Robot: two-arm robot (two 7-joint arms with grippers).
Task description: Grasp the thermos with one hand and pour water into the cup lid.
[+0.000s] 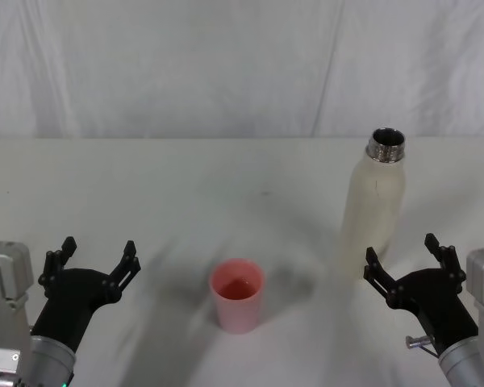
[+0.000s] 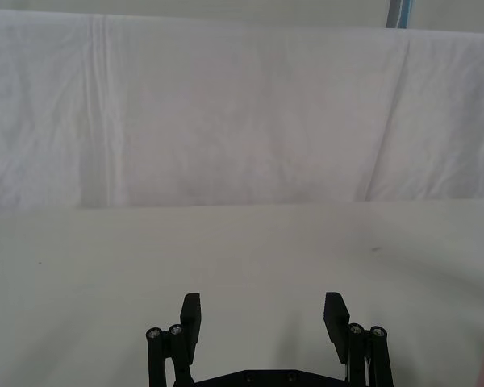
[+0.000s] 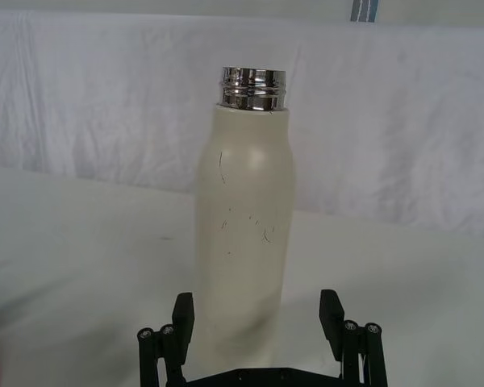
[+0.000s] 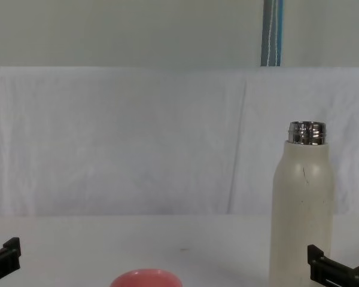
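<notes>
At the right of the head view, the thermos (image 1: 374, 201) stands upright on the white table (image 1: 185, 185), its shiny threaded steel neck uncapped and open at the top. Its cream-white body shows a few thin dark scratches in the right wrist view (image 3: 244, 242). Lower centre in the head view sits the cup lid (image 1: 238, 295), a small salmon-pink cup, upright, well apart from the thermos and to its left; its inside looks a darker pink at the bottom, though whether it holds liquid cannot be told.

The right gripper (image 1: 406, 262) sits at the lower right of the head view, just in front of the thermos base, its claw released: the black fingers (image 3: 183, 316) are spread wide, with the bottle between them and farther off, not touched. In the chest view one finger (image 4: 317, 258) shows at the lower right beside the thermos (image 4: 303, 209).

The left gripper (image 1: 97, 258) rests at the lower left, also spread wide and holding nothing, well left of the cup lid. A white cloth backdrop (image 1: 226, 64) hangs behind the table.
</notes>
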